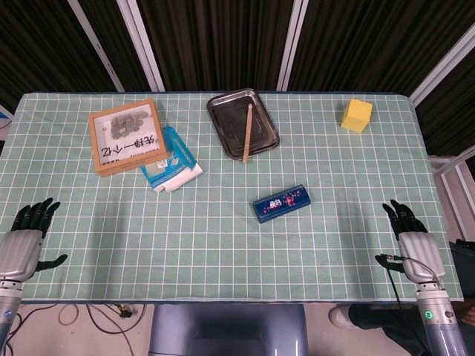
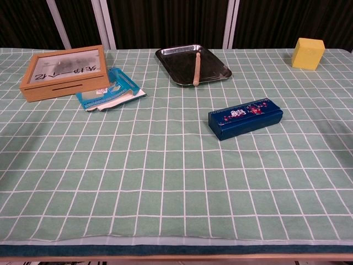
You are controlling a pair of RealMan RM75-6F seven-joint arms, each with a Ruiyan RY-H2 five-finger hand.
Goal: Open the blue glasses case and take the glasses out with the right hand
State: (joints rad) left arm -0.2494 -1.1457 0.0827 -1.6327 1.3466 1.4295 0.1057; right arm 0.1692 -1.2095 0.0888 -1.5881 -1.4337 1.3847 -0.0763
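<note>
You're looking at handwritten characters on the white label in the wooden box (image 1: 127, 136), too small to read. Print on the blue glasses case (image 2: 245, 118) lid and blue packet (image 2: 108, 91) is also staying illegible.

The blue glasses case (image 1: 281, 202) (image 2: 245, 118) was lying flat and shut on the green checked surface (image 1: 223, 245) (image 2: 165, 187), a bit right of the middle. It was a long, narrow dark-blue box with a small red and white pattern across the lid, sitting at a slight angle to the grid lines.
</note>
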